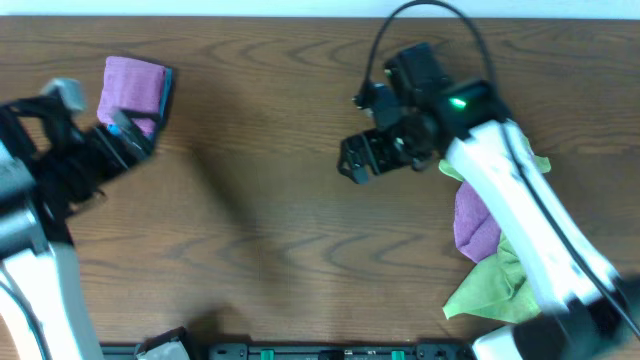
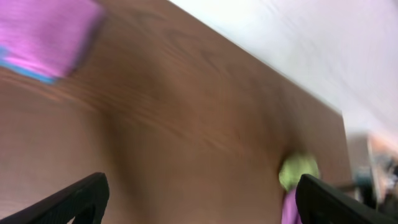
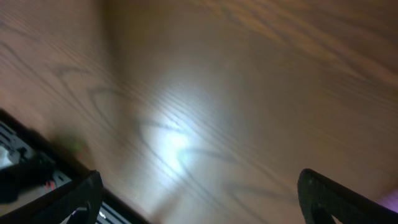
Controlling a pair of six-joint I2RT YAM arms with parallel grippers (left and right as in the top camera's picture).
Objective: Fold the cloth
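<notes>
Overhead stares straight down at the whole tabletop; both wrist cameras sit well above the wood — the left one (blurry) also catches overhead's folded lilac cloth.

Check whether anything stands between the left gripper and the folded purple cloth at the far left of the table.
Nothing visible does. The left gripper, fingers open and empty, is high above the table. A blue cloth lies under the purple one, so it is not in the way.
</notes>
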